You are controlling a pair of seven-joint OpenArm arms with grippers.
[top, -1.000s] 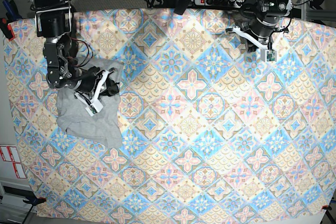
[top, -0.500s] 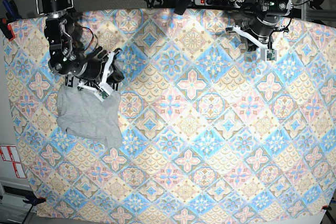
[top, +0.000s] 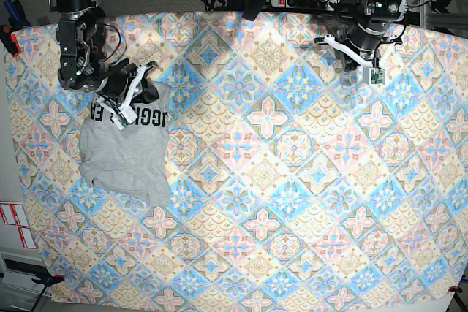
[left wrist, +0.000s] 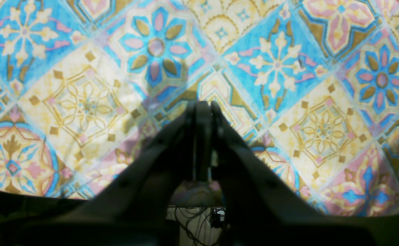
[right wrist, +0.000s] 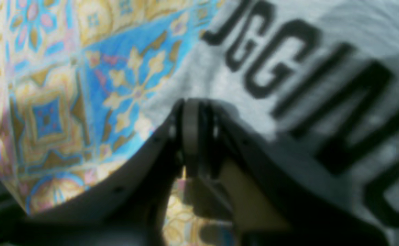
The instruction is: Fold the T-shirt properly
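- The T-shirt [top: 123,153] lies bunched near the tablecloth's [top: 292,180] left edge in the base view, towards its far-left corner, with black lettering [right wrist: 308,78] showing along its upper part.
- Your right gripper [top: 130,99] sits at that lettered upper edge. The wrist view shows its jaws nearly together; whether a thin layer of cloth is pinched between them I cannot tell, so check before you pull.
- Your left gripper [top: 363,60] hangs over bare tablecloth near the far-right corner, jaws pressed together on nothing, well apart from the shirt.
- My judgement: the shirt is crumpled rather than flat, so this step is spreading it, not folding yet.
- Draw the gripped edge outward slowly and low, so the heap unrolls instead of dragging as a lump.
- Bring your left arm across to hold the opposite edge.
- Watch that you catch only shirt, not the tablecloth beneath.
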